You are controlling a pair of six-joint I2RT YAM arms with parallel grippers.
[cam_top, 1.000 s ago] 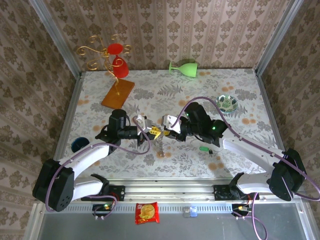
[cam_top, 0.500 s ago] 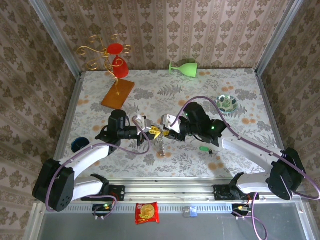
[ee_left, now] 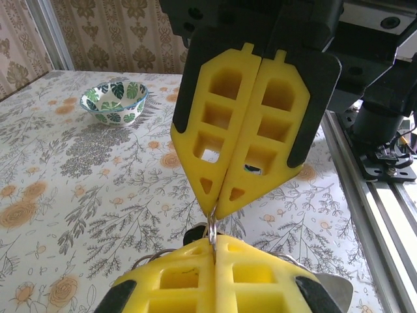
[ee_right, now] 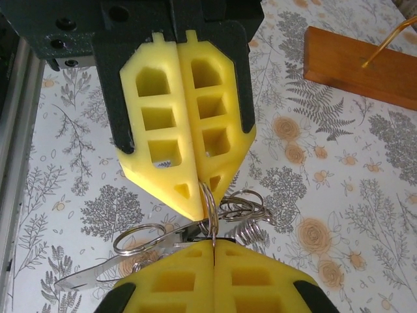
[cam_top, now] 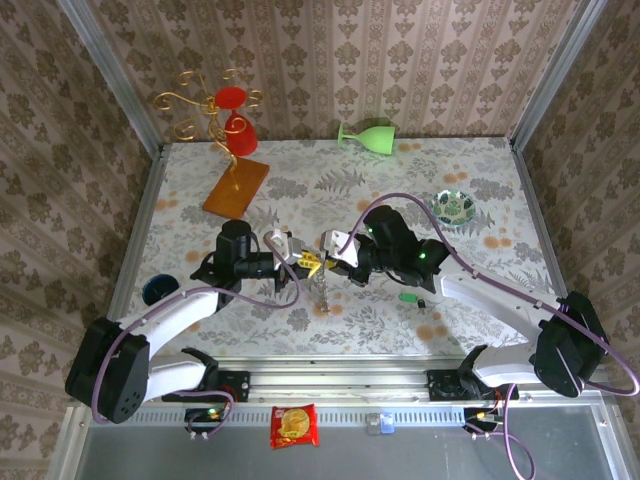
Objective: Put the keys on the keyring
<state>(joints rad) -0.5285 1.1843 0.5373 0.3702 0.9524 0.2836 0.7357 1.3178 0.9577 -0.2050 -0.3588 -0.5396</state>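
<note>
My left gripper [cam_top: 311, 264] and right gripper [cam_top: 326, 262] meet tip to tip above the middle of the table. Both are shut on the same thin metal ring of the keyring [ee_right: 209, 207], one from each side. In the right wrist view my own pads [ee_right: 195, 261] pinch its lower edge and the left gripper [ee_right: 201, 207] its upper edge. Several more rings [ee_right: 244, 207] and a silver key [ee_right: 81, 279] with a dark head hang beneath. In the left wrist view the ring [ee_left: 213, 225] runs between both pairs of tips. The green-headed key [cam_top: 408, 297] lies on the table right of the grippers.
A leaf-patterned bowl [cam_top: 455, 207] stands at the right. A green goblet [cam_top: 368, 134] lies at the back wall. A gold wire stand on a wooden base [cam_top: 236, 186] holds a red goblet at back left. A blue cup [cam_top: 158, 290] sits at the left edge.
The right gripper's fingers have closed onto the ring that the left gripper holds. The right arm has edged slightly left; the left arm has not moved.
</note>
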